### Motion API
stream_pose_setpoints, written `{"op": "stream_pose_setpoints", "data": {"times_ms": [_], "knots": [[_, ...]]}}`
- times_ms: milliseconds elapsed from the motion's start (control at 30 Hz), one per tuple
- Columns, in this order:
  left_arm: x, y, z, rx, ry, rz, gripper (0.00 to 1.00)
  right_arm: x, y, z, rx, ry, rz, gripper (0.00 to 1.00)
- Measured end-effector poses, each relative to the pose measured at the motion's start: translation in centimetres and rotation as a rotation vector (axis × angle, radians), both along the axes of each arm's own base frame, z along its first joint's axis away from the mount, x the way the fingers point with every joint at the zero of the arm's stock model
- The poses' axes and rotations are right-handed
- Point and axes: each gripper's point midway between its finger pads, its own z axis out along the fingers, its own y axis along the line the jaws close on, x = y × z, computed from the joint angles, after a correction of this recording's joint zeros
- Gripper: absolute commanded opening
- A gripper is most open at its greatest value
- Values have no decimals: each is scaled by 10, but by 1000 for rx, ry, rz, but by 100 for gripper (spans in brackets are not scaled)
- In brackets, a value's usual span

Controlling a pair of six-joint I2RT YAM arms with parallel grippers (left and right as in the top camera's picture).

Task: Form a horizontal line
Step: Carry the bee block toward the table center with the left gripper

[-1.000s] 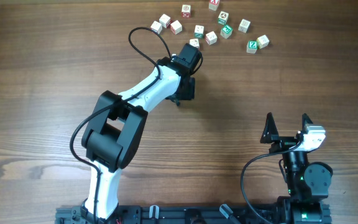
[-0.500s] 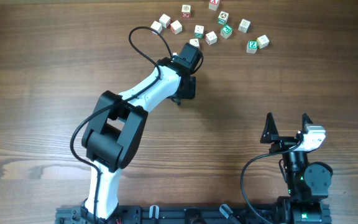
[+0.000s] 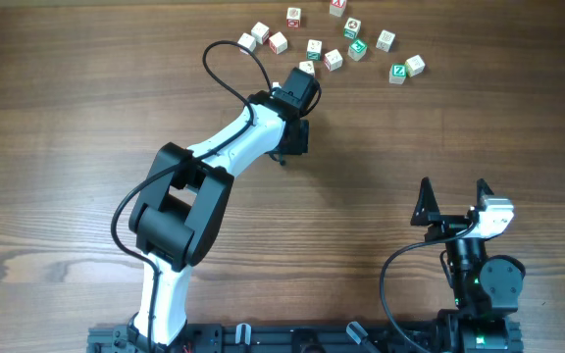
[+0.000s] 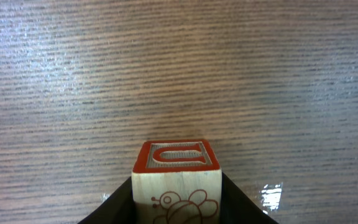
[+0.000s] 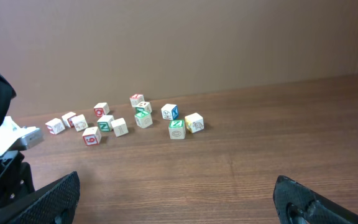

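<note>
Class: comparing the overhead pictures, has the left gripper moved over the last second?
No. The left gripper, around the red U cube, stays the same distance left of the green Z cube.

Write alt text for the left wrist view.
A pale wooden cube with a red-framed letter on top and a red insect drawing on its front sits clamped between the left gripper's black fingers, low in the frame. Bare brown wood-grain table fills the rest.

Fig. 1. Brown wooden table [image 3: 67, 147] with letter cubes [image 3: 333, 61].
We see about a dozen small pale cubes lying loose near the far edge, among them a green-faced cube [image 3: 397, 73] and a red-printed cube [image 3: 293, 17].
</note>
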Motion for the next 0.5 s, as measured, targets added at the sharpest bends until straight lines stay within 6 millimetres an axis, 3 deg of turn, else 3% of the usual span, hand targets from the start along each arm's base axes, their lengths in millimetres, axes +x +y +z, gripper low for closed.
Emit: {"op": "stream_pose_setpoints", "data": {"times_ms": [167, 367, 500], "knots": [[3, -1, 0, -4, -14, 1, 36, 0, 0, 0, 0, 0, 0, 99], [4, -4, 0, -14, -21, 12, 71, 0, 0, 0, 0, 0, 0, 100], [4, -6, 1, -17, -25, 12, 79, 0, 0, 0, 0, 0, 0, 100]]}}
